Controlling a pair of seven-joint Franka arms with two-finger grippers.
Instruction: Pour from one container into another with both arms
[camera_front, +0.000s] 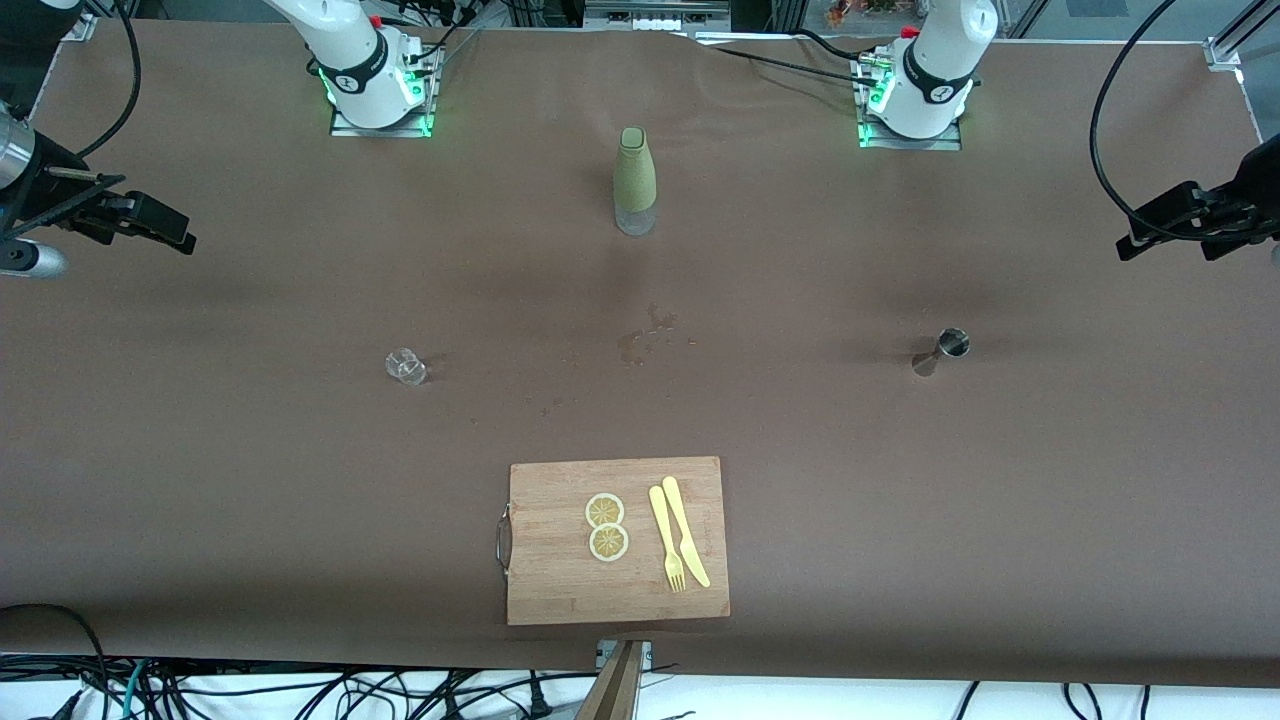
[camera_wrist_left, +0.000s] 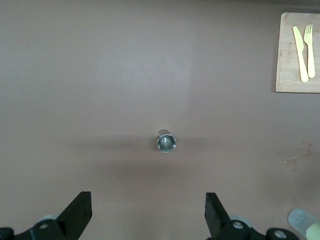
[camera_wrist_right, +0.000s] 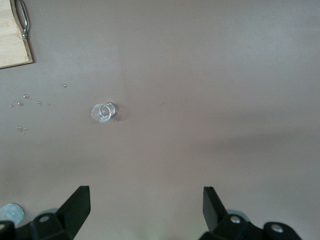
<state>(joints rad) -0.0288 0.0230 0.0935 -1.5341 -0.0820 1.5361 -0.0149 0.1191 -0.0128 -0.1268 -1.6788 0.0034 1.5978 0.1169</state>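
Both arms are white, jointed, with black joint bands; their lower parts and grippers show in the front view, the left arm and the right arm rising from bases along the edge of the brown surface farthest from the front camera.

The left gripper hangs high over the surface, above a small steel jigger. Black jaws wide open, nothing between them. The jigger stands upright, mouth up, toward the left arm's end.

The right gripper hangs high above a small clear glass, toward the right arm's end. Jaws wide open, empty.

A bottle with an olive-green sleeve and clear base stands upright between the two bases. Water droplets spot the surface between bottle and wooden board. The board lies nearest the front camera; on it, two lemon slices touching, and a yellow fork beside a yellow knife.
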